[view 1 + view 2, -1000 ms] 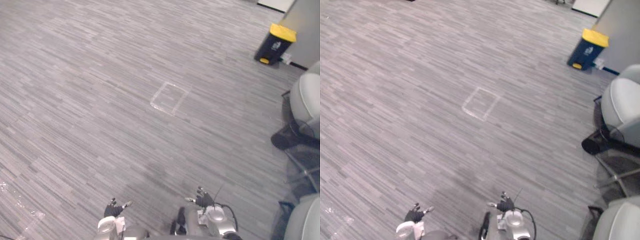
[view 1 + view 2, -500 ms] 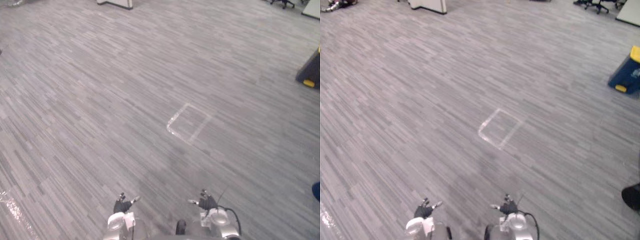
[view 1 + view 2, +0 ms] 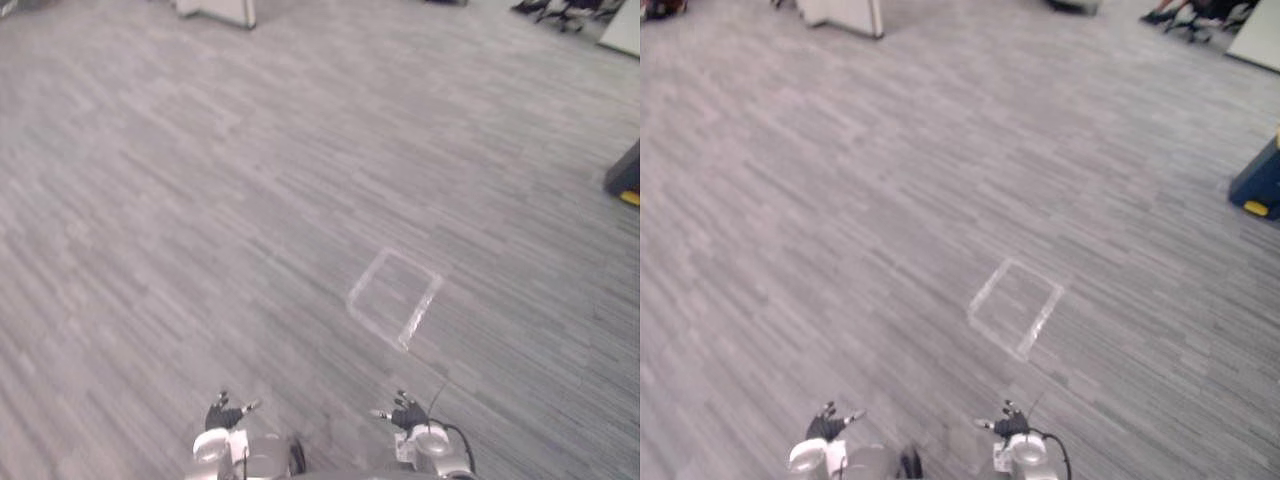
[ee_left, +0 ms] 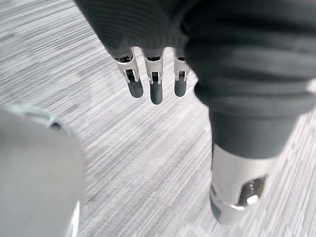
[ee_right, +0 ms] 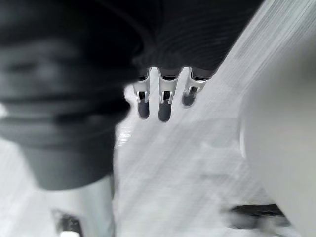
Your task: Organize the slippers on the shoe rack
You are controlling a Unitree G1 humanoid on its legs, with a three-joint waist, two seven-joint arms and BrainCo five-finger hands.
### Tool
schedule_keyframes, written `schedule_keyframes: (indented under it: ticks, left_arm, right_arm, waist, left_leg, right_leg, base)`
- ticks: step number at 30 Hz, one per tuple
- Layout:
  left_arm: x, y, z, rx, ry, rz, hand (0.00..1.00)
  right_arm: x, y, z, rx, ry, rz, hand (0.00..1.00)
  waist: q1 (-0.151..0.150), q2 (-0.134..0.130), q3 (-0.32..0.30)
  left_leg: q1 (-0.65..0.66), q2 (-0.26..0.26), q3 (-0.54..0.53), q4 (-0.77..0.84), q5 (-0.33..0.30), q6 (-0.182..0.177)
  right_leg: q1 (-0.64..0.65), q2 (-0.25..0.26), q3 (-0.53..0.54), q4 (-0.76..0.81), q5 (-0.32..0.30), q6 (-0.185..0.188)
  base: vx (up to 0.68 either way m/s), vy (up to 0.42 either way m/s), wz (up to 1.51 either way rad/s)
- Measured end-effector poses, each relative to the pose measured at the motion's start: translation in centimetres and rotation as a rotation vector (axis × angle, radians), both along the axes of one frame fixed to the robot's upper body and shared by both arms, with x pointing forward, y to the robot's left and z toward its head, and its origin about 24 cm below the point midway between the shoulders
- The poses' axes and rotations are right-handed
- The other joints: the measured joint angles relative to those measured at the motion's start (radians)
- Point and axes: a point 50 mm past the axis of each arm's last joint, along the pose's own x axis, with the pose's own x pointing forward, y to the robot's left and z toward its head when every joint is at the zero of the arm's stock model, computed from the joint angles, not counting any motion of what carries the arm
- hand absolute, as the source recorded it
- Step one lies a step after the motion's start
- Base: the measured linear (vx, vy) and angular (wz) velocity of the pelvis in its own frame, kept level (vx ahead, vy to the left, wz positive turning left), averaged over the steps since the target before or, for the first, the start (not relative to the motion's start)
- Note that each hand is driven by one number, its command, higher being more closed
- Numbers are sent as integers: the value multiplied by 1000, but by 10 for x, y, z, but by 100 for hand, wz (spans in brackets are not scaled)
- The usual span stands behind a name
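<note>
My left hand (image 3: 224, 413) hangs low at the bottom of the eye views, fingers relaxed and holding nothing; its wrist view shows its fingers (image 4: 156, 89) straight over bare grey carpet. My right hand (image 3: 404, 414) hangs beside it at the bottom right, also empty, with its fingers (image 5: 165, 103) straight in its wrist view. Grey striped carpet (image 3: 250, 200) spreads ahead of both hands.
A square of clear tape (image 3: 394, 298) marks the carpet just ahead, slightly right. A dark bin with a yellow part (image 3: 1260, 185) stands at the right edge. A white piece of furniture (image 3: 215, 10) and office chair bases (image 3: 1188, 12) lie along the far edge.
The camera has swung left and tipped: the tape square has slid down and right in the picture, the chairs at the right have left it. Both hands hang as before.
</note>
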Motion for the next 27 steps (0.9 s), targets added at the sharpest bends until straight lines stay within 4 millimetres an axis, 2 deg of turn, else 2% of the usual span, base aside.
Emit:
schedule_keyframes:
  ticks: [1, 2, 3, 5, 6, 7, 8, 9, 10, 11, 12, 13, 14, 16, 17, 18, 19, 20, 21, 22, 23, 24, 25, 26, 27]
  left_arm:
    - [0, 0, 0, 2, 1, -4, 0]
    - [-1, 1, -1, 4, 9, -10, 0]
    - [-2, 0, -1, 4, 17, -13, 0]
    - [-2, 0, -2, 17, 23, -48, 0]
    - [-2, 1, -2, 22, 25, -53, 0]
    - [-3, -4, -3, 11, 36, -59, 0]
    - [-3, -13, -5, -11, 39, -65, 0]
    - [-3, -16, -5, -18, 38, -70, 0]
    - [1, -24, -5, -38, 28, -76, 0]
    - [4, -26, -4, -46, 17, -75, 0]
    - [6, -27, -3, -50, 10, -73, 0]
    - [6, -29, -3, -68, 3, -55, 0]
    - [3, -27, -3, -69, -1, -34, 0]
    - [5, -26, -2, -67, -9, -35, 0]
    - [8, -21, 1, -53, -32, -30, 0]
    - [9, -17, 3, -48, -44, -6, 0]
    - [9, -17, 3, -48, -45, -5, 0]
    - [10, -16, 4, -45, -53, 2, 0]
    - [10, -14, 4, -39, -55, 2, 0]
    - [9, -12, 4, -33, -53, 3, 0]
    - [8, -12, 3, -33, -49, 4, 0]
    - [5, -13, 2, -36, -38, 9, 0]
    - [0, -13, 1, -43, -34, 32, 0]
    - [0, -10, 2, -37, -37, 35, 0]
    - [0, -8, 2, -29, -38, 36, 0]
  right_arm:
    - [0, 0, 0, 1, -2, 2, 0]
    - [4, 1, 3, 1, -23, 10, 0]
    - [9, 1, 5, -1, -37, 14, 0]
    - [10, 1, 5, -2, -37, 15, 0]
    - [9, 1, 5, -2, -34, 15, 0]
    - [10, -4, 6, -17, -38, 19, 0]
    - [12, -10, 7, -33, -41, 21, 0]
    - [12, -10, 7, -34, -44, 20, 0]
    - [14, -13, 8, -34, -52, 3, 0]
    - [16, -15, 9, -34, -61, -13, 0]
    - [16, -14, 9, -33, -60, -13, 0]
    - [11, -12, 9, -29, -62, -10, 0]
    - [9, -10, 10, -25, -72, -8, 0]
    - [8, -8, 9, -20, -67, -11, 0]
    - [5, -5, 6, -12, -50, -11, 0]
    - [0, -4, 3, -11, -21, -11, 0]
    - [0, -4, 3, -12, -21, -11, 0]
    - [-1, -5, 2, -13, -16, -15, 0]
    - [-2, -5, 2, -14, -14, -16, 0]
    - [-5, -6, 0, -17, -3, -19, 0]
    - [-5, -6, 0, -20, -3, -19, 0]
    - [-3, -8, 1, -28, -9, -20, 0]
    - [-7, -9, -2, -31, 15, -19, 0]
    - [-10, -7, -4, -27, 32, -17, 0]
    - [-11, -4, -5, -18, 37, -15, 0]
  waist:
    - [-1, 0, 0]
    - [-9, 0, 1]
    - [-22, 2, 2]
    - [-28, -3, 4]
    - [-28, -7, 5]
    - [-32, 4, 3]
    - [-30, 45, -8]
    - [-30, 54, -11]
    - [-43, 74, -15]
    - [-53, 85, -12]
    - [-55, 87, -11]
    - [-55, 96, -7]
    - [-49, 102, -1]
    - [-49, 105, -1]
    - [-46, 82, 6]
    - [-26, 72, 1]
    - [-26, 72, 2]
    - [-17, 66, 5]
    - [-11, 57, 9]
    - [-4, 52, 11]
    - [-4, 54, 11]
    - [-3, 66, 12]
    - [5, 77, -1]
    - [8, 62, -7]
    - [10, 53, -13]
  left_leg:
    - [10, 1, 5, -9, 0, 0]
    - [38, 5, 16, -41, 0, 0]
    - [66, 10, 21, -78, -3, -19]
    - [115, 2, 18, -111, -23, -61]
    - [133, -3, 16, -112, -31, -75]
    - [173, 2, 3, -112, -45, -97]
    - [171, 37, 3, -87, -31, -123]
    - [165, 44, -2, -68, -28, -129]
    - [130, 68, -13, 28, -25, -134]
    - [72, 110, -14, 204, -6, -161]
    - [56, 126, -14, 261, 12, -170]
    - [4, 177, -25, 494, 143, -165]
    - [-54, 220, -39, 688, 186, -165]
    - [-137, 237, -37, 829, 98, -131]
    - [-209, 230, -29, 843, 31, -107]
    - [-278, 220, -12, 769, -18, -91]
    - [-281, 218, -13, 762, -21, -89]
    - [-341, 169, -73, 625, -39, -77]
    - [-358, 116, -143, 485, -36, -81]
    - [-364, 58, -243, 293, -8, -104]
    - [-373, 46, -285, 234, 10, -115]
    - [-377, 30, -384, 100, 59, -139]
    - [-360, 24, -408, 101, 165, -168]
    - [-355, 14, -387, 140, 154, -141]
    - [-355, 10, -367, 165, 125, -130]
  right_leg:
    - [-18, 6, -17, -32, -3, -2]
    - [-76, 37, -62, -178, 7, -9]
    - [-116, 76, -95, -351, 63, -15]
    - [-124, 121, -153, -585, 203, -37]
    - [-120, 125, -161, -620, 262, -64]
    - [-105, 141, -152, -605, 359, -142]
    - [-111, 151, -169, -564, 307, -147]
    - [-116, 154, -170, -551, 291, -144]
    - [-115, 171, -172, -528, 251, -145]
    - [-80, 196, -166, -537, 221, -143]
    - [-63, 207, -161, -542, 213, -140]
    - [9, 242, -124, -567, 182, -140]
    - [73, 273, -70, -599, 151, -146]
    - [122, 287, -17, -610, 121, -148]
    - [179, 287, 47, -637, 107, -140]
    - [224, 282, 121, -660, 103, -131]
    - [226, 282, 126, -661, 103, -130]
    - [259, 262, 192, -671, 97, -103]
    - [271, 240, 238, -668, 86, -85]
    - [281, 215, 296, -667, 63, -60]
    - [285, 211, 318, -666, 52, -49]
    - [302, 206, 370, -660, 24, -24]
    - [314, 206, 425, -641, -10, 4]
    - [320, 189, 441, -630, -17, 15]
    - [316, 181, 446, -617, -17, 15]
  base:
    - [368, 22, -17]
    - [420, -4, -1]
    - [516, -10, 6]
    - [454, -39, 9]
    - [573, -74, 0]
    - [573, -89, -13]
    - [571, -113, -16]
    - [528, -163, -17]
    - [519, -200, -16]
    - [503, -185, -20]
    - [607, -163, -64]
    - [588, -40, -102]
    - [582, 4, -115]
    - [393, 60, -100]
    - [479, 61, -159]
    - [392, 54, -134]
    - [412, 139, -146]
    - [431, 205, -112]
    - [506, 260, -166]
    - [311, 221, -120]
    - [318, 276, -130]
    - [548, 482, -129]
    - [577, 508, -147]
    - [495, 434, -116]
    - [282, 235, -91]
